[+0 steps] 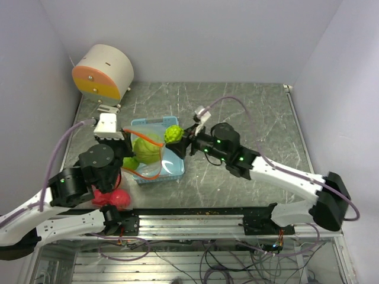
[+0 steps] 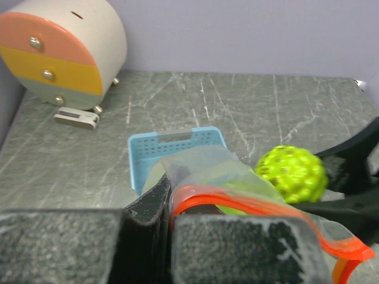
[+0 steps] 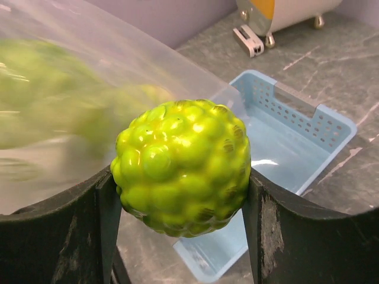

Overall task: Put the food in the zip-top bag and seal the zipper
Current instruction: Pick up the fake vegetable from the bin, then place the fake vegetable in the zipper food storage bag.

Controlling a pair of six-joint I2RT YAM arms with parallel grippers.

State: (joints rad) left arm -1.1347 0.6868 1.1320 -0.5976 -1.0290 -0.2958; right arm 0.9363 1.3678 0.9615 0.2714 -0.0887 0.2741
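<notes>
A clear zip-top bag (image 1: pixel 151 158) with an orange zipper hangs open over the light blue tray (image 1: pixel 173 171). A ribbed green cabbage-like piece (image 1: pixel 147 150) is inside it. My left gripper (image 1: pixel 127 145) is shut on the bag's zipper rim (image 2: pixel 237 204) and holds it up, as the left wrist view (image 2: pixel 166 208) shows. My right gripper (image 1: pixel 176 136) is shut on a bumpy yellow-green ball (image 3: pixel 180 165), held just above the bag's mouth (image 2: pixel 293 173). Two red apple-like balls (image 1: pixel 115 198) lie by the left arm. A small green ball (image 1: pixel 129 163) sits inside the bag.
A round toy drawer chest (image 1: pixel 102 72) with pink, yellow and pale fronts stands at the back left (image 2: pixel 59 53). The tray's far handle end shows empty in the right wrist view (image 3: pixel 296 136). White walls close in the grey table on three sides.
</notes>
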